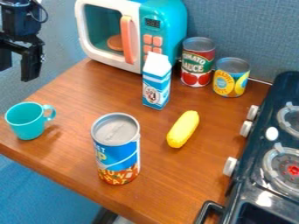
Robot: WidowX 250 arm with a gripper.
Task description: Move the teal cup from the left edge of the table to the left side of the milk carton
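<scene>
The black gripper [17, 64] hangs at the upper left, open, with nothing between its fingers. It is above and left of the table, apart from everything on it. Below it, a turquoise cup [26, 121] stands upright near the table's left edge, handle to the right. A large blue and orange can [116, 151] stands toward the front. Right of that can lies a yellow corn cob [183, 129]. Behind the corn stands a blue and white carton [156, 83], with a red tomato sauce can [197, 63] and a shorter yellow can [231, 78] to its right.
A toy microwave [163, 30] with a white door frame and orange handle stands at the back; an orange-brown round piece [115, 43] is inside. A dark toy stove [257, 175] with burners and white knobs borders the wooden table [169, 179] on the right. A grey-blue wall rises behind.
</scene>
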